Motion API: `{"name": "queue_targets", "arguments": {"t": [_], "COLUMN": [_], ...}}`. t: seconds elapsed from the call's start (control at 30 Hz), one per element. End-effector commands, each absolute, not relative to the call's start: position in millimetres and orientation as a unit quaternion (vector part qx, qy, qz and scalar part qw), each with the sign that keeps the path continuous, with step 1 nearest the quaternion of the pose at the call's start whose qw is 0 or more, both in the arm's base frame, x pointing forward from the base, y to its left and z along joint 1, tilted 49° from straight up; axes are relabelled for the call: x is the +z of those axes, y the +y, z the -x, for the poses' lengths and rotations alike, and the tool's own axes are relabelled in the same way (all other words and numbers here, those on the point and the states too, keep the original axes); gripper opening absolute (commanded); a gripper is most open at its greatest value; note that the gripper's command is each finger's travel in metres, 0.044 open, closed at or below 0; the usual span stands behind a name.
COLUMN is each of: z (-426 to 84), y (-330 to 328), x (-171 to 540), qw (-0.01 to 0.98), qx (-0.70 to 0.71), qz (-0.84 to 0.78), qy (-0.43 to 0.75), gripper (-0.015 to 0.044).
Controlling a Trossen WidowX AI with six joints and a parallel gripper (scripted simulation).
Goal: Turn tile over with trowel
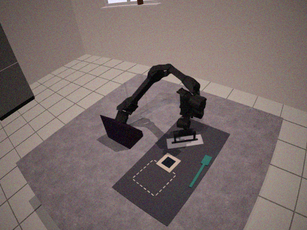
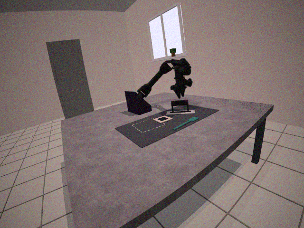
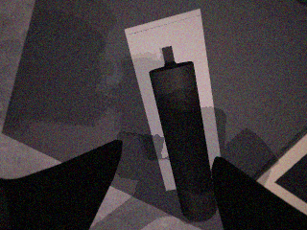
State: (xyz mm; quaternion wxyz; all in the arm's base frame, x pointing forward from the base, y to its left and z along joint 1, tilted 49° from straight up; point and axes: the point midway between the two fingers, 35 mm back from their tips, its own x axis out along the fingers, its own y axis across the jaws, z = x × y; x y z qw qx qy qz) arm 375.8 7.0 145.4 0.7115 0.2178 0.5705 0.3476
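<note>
The small trowel, a pale flat plate [image 1: 199,141] [image 2: 192,111] [image 3: 184,34] with a raised black bar handle [image 1: 184,133] [image 2: 179,102] [image 3: 182,115], lies on the mat. My gripper [image 1: 185,128] [image 2: 181,97] [image 3: 167,155] is open and empty, above the handle. In the wrist view the handle's near end shows between the fingertips, close to the right one. The tile [image 1: 168,162] [image 2: 162,119] [image 3: 284,167] lies flat, its dark square mark facing up. It covers one edge of the dashed outline [image 1: 155,195] [image 2: 143,132], mostly outside it.
A teal spatula-like tool [image 1: 206,160] [image 2: 194,118] lies along the mat's edge, on the far side of the tile from the arm's base [image 1: 121,133] [image 2: 137,105]. The dark mat [image 1: 163,212] [image 2: 141,141] lies on the grey table [image 1: 81,173] [image 2: 118,176].
</note>
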Motion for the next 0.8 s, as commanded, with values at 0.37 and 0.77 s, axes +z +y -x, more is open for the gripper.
{"name": "queue_targets", "arguments": {"t": [0.37,0.77], "z": [-371,-373], "y": [-5,5], "x": [135,126], "qw": [0.738,0.738], "qx": [0.450,0.450], "qz": [-0.081,-0.081], "qy": [0.497,0.497], "gripper": [0.0270,0.0270]}}
